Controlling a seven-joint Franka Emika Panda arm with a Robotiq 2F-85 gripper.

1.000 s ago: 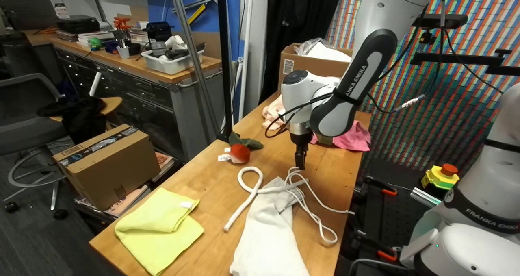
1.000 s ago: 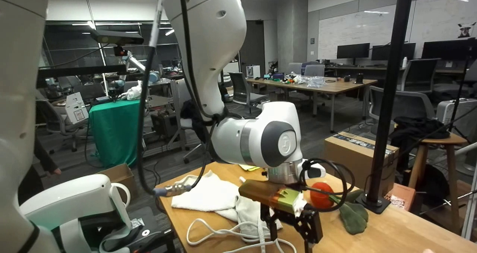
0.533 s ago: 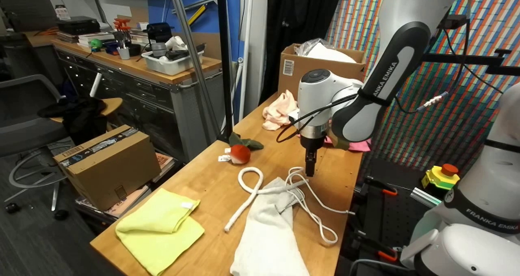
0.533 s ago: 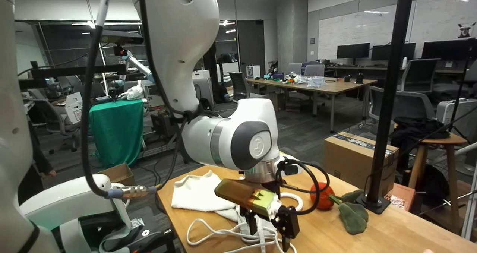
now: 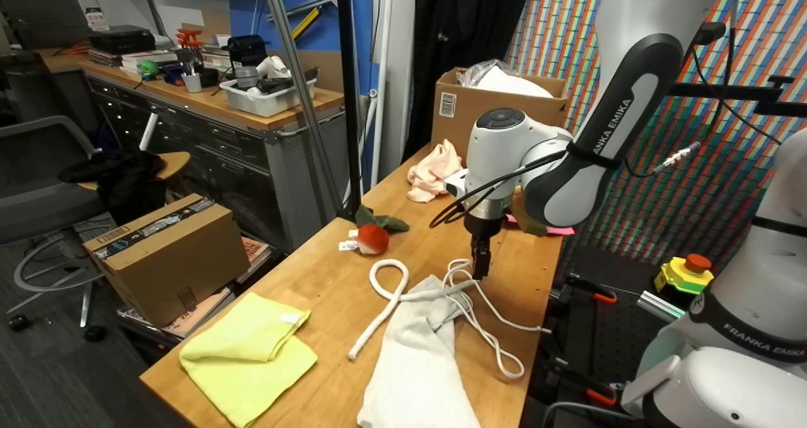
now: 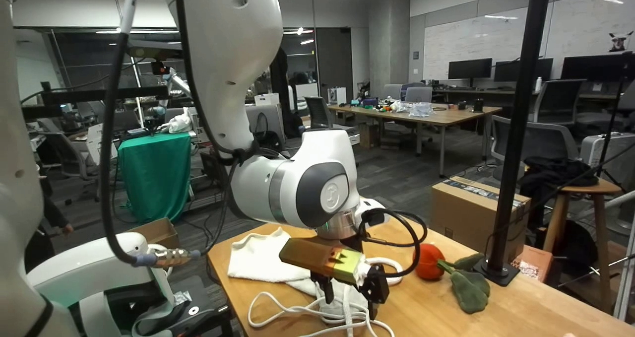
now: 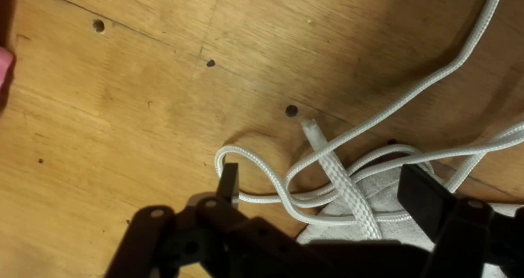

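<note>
My gripper [image 7: 321, 177] is open and empty, its fingers wide apart, above the ropes. Between its fingers in the wrist view lies the end of a thick white braided rope [image 7: 344, 179], crossed by loops of a thin white cord [image 7: 368, 124]. Both lie on a white-grey cloth [image 7: 382, 197] and the wooden table. In an exterior view the gripper [image 5: 481, 269] points down just over the cord's far loops, with the thick rope [image 5: 378, 329] curling left across the cloth [image 5: 416, 377]. In an exterior view the gripper [image 6: 351, 300] hangs over the same tangle. Contact with the cord cannot be told.
A folded yellow cloth [image 5: 252, 340] lies at the table's left. A red plush with green leaves [image 5: 373, 239] lies by a black pole [image 5: 348, 100]. Peach cloth [image 5: 435, 169], pink cloth [image 5: 560, 231] and a cardboard box [image 5: 451, 125] are at the back.
My gripper has moved rightward in an exterior view and leftward in the opposite one, and is over the ropes. It stays open. The cord and cloths have not moved.
</note>
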